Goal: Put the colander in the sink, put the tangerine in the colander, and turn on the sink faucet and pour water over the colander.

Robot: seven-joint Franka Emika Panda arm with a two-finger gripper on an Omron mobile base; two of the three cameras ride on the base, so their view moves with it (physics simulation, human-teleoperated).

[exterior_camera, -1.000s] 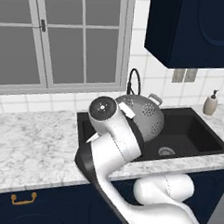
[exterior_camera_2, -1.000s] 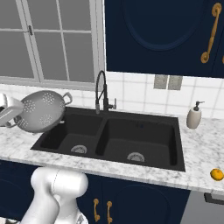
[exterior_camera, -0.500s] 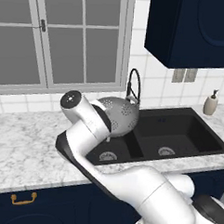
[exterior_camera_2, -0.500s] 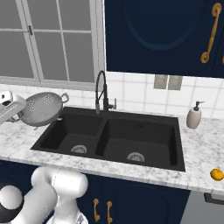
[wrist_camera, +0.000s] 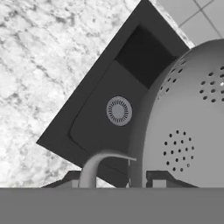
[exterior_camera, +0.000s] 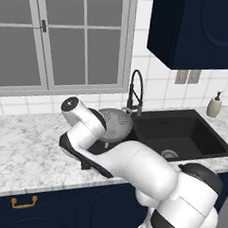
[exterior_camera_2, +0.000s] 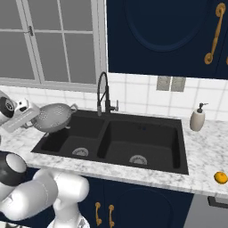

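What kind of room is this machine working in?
A home kitchen, rendered by computer: a black double-basin sink with a gooseneck faucet, a marble-look counter, and navy cabinets.

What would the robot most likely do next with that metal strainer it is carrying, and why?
Probably lower it straight down. The jaws are shut on the colander at its rim, and it hangs tilted above the left basin of the sink, with that basin's drain below it. The tangerine waits on the counter to the right.
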